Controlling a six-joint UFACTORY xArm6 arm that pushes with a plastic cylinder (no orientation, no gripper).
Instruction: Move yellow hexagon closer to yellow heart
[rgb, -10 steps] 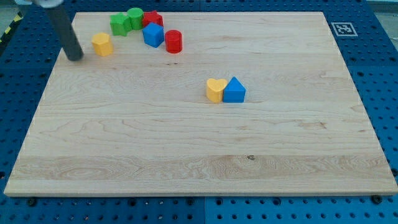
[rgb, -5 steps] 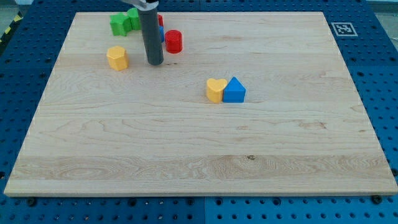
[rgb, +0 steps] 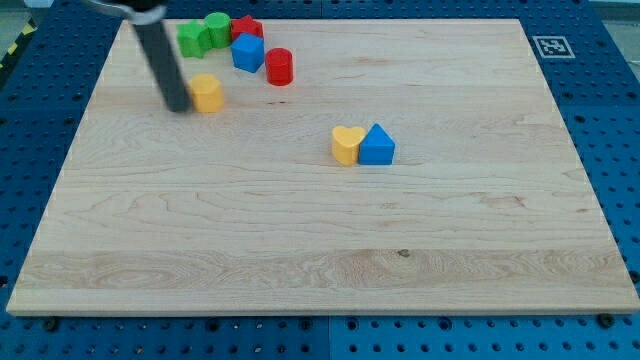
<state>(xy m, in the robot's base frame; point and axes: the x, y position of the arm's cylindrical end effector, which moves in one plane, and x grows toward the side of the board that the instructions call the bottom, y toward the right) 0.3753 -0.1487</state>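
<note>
The yellow hexagon (rgb: 207, 92) lies on the wooden board in the upper left part of the view. My tip (rgb: 178, 105) rests right against its left side. The yellow heart (rgb: 347, 144) sits near the board's middle, well to the right of and below the hexagon. A blue triangular block (rgb: 377, 145) touches the heart's right side.
A cluster stands near the board's top edge: a green block (rgb: 192, 39), a green cylinder (rgb: 218, 28), a red block (rgb: 246, 29), a blue block (rgb: 246, 54) and a red cylinder (rgb: 279, 66). A marker tag (rgb: 551, 45) sits at the top right corner.
The yellow hexagon has moved right and a little down, from near the left edge toward the heart. My tip swung right past it, then came back to its left side.
</note>
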